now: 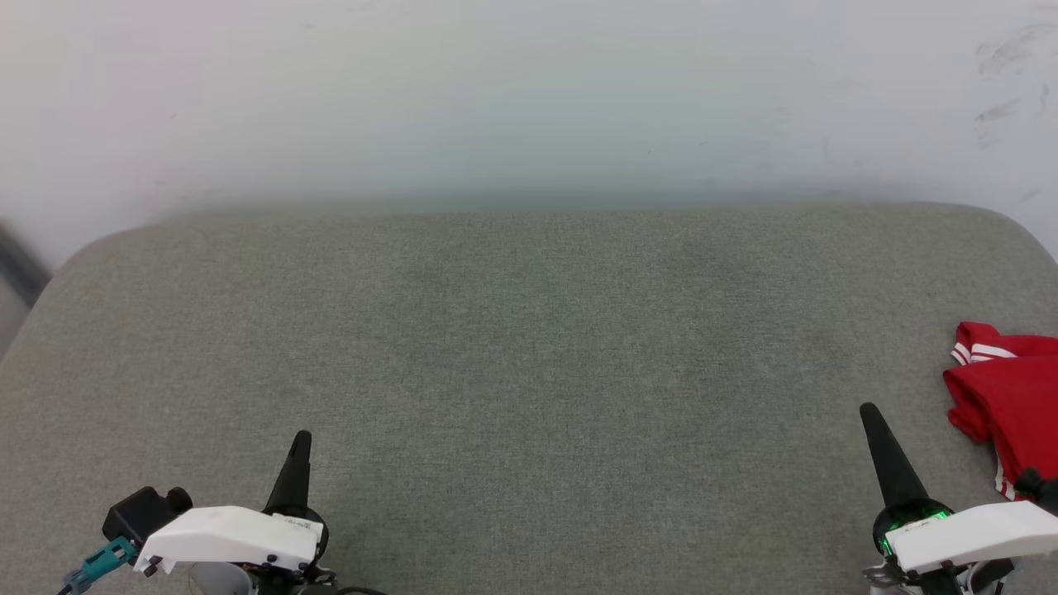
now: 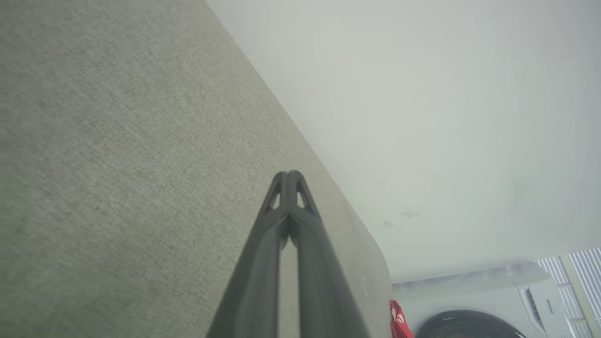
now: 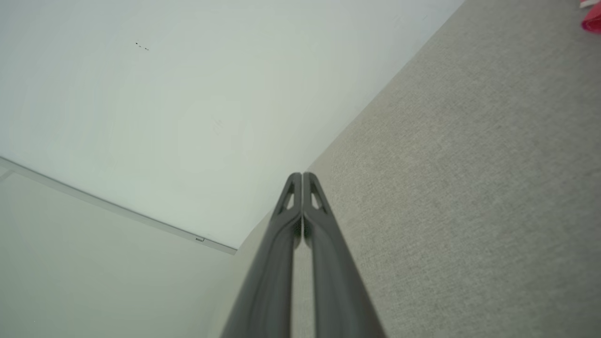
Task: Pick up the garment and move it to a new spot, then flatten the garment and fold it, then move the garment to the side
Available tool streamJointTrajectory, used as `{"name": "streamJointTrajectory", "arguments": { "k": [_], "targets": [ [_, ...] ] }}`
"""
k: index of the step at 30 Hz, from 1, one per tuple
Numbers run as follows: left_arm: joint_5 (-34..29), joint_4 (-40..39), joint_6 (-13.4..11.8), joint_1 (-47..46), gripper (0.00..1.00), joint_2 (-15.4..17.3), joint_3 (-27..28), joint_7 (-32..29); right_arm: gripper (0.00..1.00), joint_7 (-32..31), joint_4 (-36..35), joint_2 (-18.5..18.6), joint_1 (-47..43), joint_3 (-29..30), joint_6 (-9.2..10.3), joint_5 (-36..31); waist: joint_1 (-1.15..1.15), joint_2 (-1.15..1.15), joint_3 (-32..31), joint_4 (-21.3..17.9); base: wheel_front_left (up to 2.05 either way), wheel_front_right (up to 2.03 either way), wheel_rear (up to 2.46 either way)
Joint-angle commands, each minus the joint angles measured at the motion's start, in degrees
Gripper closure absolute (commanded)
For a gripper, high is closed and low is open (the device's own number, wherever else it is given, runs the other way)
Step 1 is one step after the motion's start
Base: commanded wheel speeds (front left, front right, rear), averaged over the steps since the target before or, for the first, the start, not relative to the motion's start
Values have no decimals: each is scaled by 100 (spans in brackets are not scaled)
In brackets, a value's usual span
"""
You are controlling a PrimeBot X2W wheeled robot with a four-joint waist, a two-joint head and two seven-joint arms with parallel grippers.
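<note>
So the red jersey (image 1: 1004,388) is bunched up at the far right edge of the grey fabric-covered desk (image 1: 529,347), just beside and slightly ahead of the right tool (image 1: 868,411). The left tool (image 1: 302,438) is well apart from it, clear across the desk. Both tools are clenched with nothing in them. The right arm is obviously the nearer one, so I'd reach right and a bit forward. The frame cuts the shirt off, so I can't really tell which way its long axis runs.
</note>
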State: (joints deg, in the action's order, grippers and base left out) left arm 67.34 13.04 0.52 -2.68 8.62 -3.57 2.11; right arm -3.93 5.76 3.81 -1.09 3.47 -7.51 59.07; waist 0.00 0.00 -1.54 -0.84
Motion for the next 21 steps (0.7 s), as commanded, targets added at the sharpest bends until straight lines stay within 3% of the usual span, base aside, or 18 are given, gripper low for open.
{"name": "streamJointTrajectory", "arguments": {
  "k": [1,21],
  "targets": [
    [150,-37,68,-157,100,-16,80,-49,100,-14,1,39,195,21,1,221,0,0,5,3,0,0,0],
    [1062,17,318,-251,100,-231,442,-362,100,-67,318,29,415,79,2,1463,0,0,59,29,0,0,0]
  ]
}}
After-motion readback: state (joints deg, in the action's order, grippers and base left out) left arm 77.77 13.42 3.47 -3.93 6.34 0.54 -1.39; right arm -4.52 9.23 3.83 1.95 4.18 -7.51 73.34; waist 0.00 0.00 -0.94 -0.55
